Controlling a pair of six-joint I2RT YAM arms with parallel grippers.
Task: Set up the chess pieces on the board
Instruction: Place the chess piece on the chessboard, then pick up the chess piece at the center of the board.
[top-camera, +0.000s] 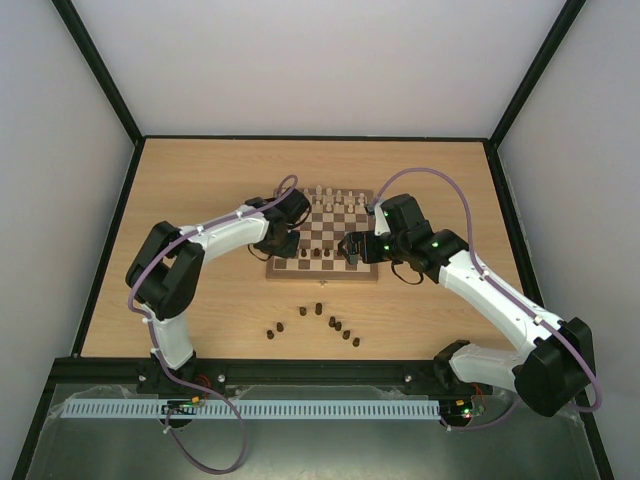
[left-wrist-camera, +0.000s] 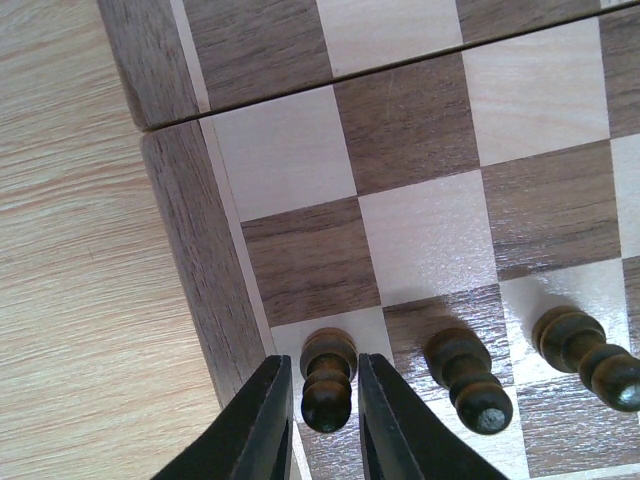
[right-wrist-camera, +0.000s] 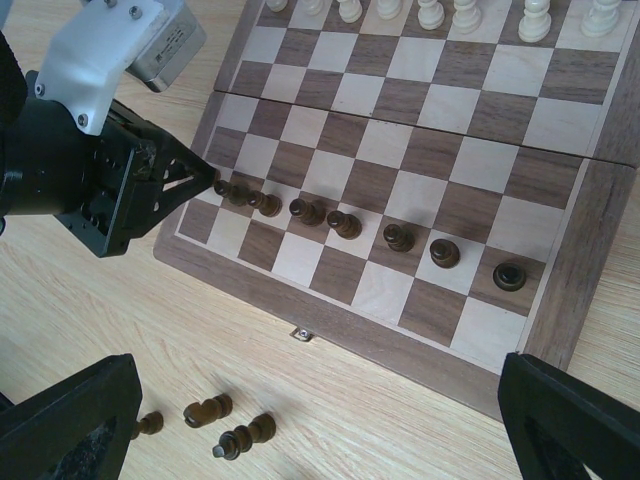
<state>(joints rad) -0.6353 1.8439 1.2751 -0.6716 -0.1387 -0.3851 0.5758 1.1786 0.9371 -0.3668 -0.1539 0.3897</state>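
The board (top-camera: 322, 262) lies mid-table, with cream chess pieces (top-camera: 335, 197) along its far rows. A row of several dark pawns (right-wrist-camera: 345, 224) stands on its second near row. My left gripper (left-wrist-camera: 325, 410) straddles the leftmost dark pawn (left-wrist-camera: 328, 385), which stands upright on a light square by the board's left border. The fingers (left-wrist-camera: 262, 430) sit slightly apart from the pawn, so the gripper is open. My right gripper (right-wrist-camera: 320, 420) is wide open and empty, hovering over the board's near edge (top-camera: 352, 248). Several dark pieces (top-camera: 318, 320) stand loose on the table in front of the board.
The pale wooden tabletop (top-camera: 200, 200) surrounds the board. Three loose dark pieces (right-wrist-camera: 208, 410) stand upright well away from the board's near border and the small metal clasp (right-wrist-camera: 303, 334). The left arm's wrist (right-wrist-camera: 90, 170) hangs over the board's left near corner.
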